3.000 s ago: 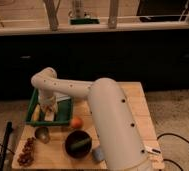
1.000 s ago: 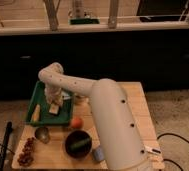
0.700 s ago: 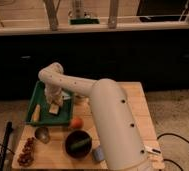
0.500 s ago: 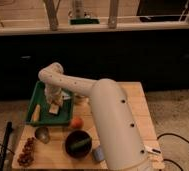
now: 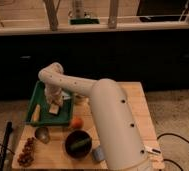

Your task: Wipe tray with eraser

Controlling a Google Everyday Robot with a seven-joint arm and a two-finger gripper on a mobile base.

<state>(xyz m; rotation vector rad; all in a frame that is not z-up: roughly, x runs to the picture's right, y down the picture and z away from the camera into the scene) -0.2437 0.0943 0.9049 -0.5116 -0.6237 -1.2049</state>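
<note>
The dark green tray (image 5: 37, 96) lies at the back left of the wooden table. My gripper (image 5: 55, 101) points down over the tray's middle. It is shut on the eraser (image 5: 54, 109), a pale cream block whose lower end rests on the tray floor. The white arm reaches in from the lower right and crosses over the tray's back right corner.
A yellow elongated piece (image 5: 35, 114) lies in the tray's left part. In front of the tray are an orange fruit (image 5: 77, 122), a metal cup (image 5: 42, 134), a dark bowl (image 5: 79, 144), a brown cluster (image 5: 27, 151) and a light blue-grey block (image 5: 98, 154).
Since three seconds ago my gripper has slid to the right across the tray with the eraser. Over the last second it has stayed almost still.
</note>
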